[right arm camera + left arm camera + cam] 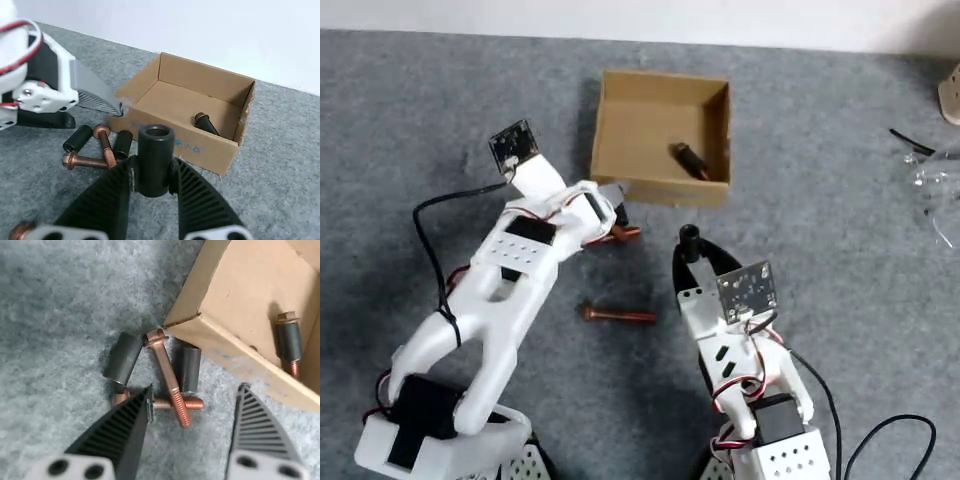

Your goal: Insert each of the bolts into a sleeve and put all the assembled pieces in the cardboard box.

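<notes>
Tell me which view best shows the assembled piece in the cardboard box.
The left wrist view: the assembled piece shows copper head, dark sleeve and threaded tip. The high view shows it as a small dark shape in the cardboard box; the right wrist view shows head and sleeve, smaller.

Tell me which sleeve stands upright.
The sleeve clamped in the right gripper, bore facing up. The two loose sleeves lie on the carpet; a fourth sleeve lies in the cardboard box.

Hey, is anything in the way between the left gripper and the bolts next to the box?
Nothing visible. The left gripper is open right over two crossed bolts. One bolt lies over the other, and a sleeve lies on each side of it, close to the box corner.
</notes>
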Tool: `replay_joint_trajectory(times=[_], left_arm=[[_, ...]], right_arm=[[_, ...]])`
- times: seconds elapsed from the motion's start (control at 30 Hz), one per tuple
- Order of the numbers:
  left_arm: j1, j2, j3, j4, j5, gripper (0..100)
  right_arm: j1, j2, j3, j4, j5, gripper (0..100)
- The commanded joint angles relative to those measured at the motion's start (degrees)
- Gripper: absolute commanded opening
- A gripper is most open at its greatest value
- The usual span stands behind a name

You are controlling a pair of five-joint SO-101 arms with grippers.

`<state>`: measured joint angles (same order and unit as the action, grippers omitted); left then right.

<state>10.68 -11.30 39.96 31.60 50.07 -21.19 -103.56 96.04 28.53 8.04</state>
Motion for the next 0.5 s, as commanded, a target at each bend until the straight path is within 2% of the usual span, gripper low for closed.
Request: replay_joint_trajectory(times=[0.0,0.13,0.47], left_arm=[[-0.3,-0.2,-2.9,-0.6,1.1,24],[-0.3,1.4,-3.2,-0.6,1.1,24],[1.3,17.2,-12.3,-0.5,4.2,24]], right_arm=[[0.4,-0.9,7.3,-2.0,0.8,0.9],[0.4,-0.9,7.3,-2.0,0.8,0.9],[0.4,-0.9,7.3,-2.1,0.9,0.9]])
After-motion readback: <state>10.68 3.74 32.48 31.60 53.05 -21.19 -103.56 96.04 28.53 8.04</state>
